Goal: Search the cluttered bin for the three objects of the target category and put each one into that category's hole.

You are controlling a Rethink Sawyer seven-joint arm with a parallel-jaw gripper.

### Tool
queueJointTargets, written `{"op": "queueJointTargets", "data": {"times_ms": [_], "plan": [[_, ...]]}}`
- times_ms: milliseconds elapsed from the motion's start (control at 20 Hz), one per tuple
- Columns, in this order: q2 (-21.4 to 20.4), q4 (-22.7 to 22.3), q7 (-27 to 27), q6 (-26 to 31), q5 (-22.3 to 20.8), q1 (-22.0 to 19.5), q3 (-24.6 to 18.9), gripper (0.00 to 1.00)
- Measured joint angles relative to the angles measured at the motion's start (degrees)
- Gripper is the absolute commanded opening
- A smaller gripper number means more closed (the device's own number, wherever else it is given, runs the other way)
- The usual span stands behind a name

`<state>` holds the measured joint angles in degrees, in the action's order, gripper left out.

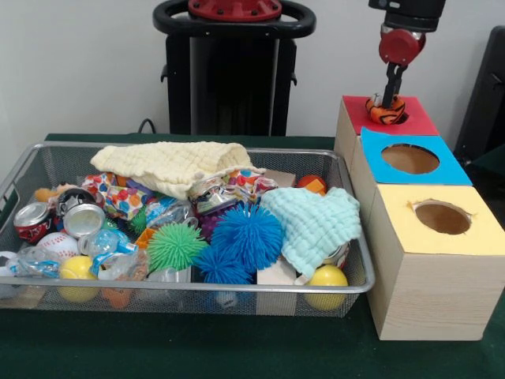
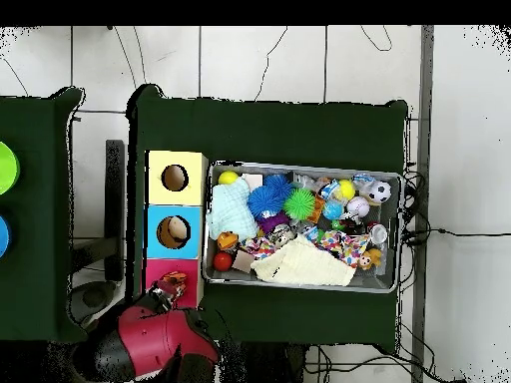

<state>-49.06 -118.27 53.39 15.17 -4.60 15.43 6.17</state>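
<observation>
An orange, black-striped soft toy [image 1: 385, 109] sits at the hole of the red-topped box [image 1: 414, 120], the farthest of three wooden boxes. My gripper [image 1: 390, 95] comes straight down onto it, fingers close together and shut on the toy's top. In the overhead view the toy [image 2: 175, 280] shows on the red box [image 2: 160, 271], with the gripper [image 2: 163, 291] right beside it. The wire bin [image 1: 237, 290] holds a heap of mixed things.
A blue-topped box [image 1: 375, 150] and a yellow-topped box [image 1: 481, 233] stand in line nearer the front. In the bin lie a yellow cloth [image 1: 173, 162], a mint cloth [image 1: 316, 221], blue spiky balls [image 1: 246, 234], a green one [image 1: 175, 246], cans [image 1: 31, 219] and yellow balls [image 1: 326, 278].
</observation>
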Motion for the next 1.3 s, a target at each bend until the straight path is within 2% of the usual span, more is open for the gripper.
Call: {"op": "queueJointTargets", "data": {"times_ms": [300,550,750,950,1300], "plan": [[-3.2,-0.4,0.0,5.5,1.1,-0.4,0.0,1.0],[-7.1,-0.5,0.0,12.8,2.2,-1.4,0.0,1.0],[-9.0,-0.5,0.0,15.9,2.6,-2.2,0.0,1.0],[-10.4,-0.5,0.0,17.1,2.6,-3.3,0.0,1.0],[-9.1,-0.5,0.0,16.4,2.6,-7.3,-0.5,1.0]]}}
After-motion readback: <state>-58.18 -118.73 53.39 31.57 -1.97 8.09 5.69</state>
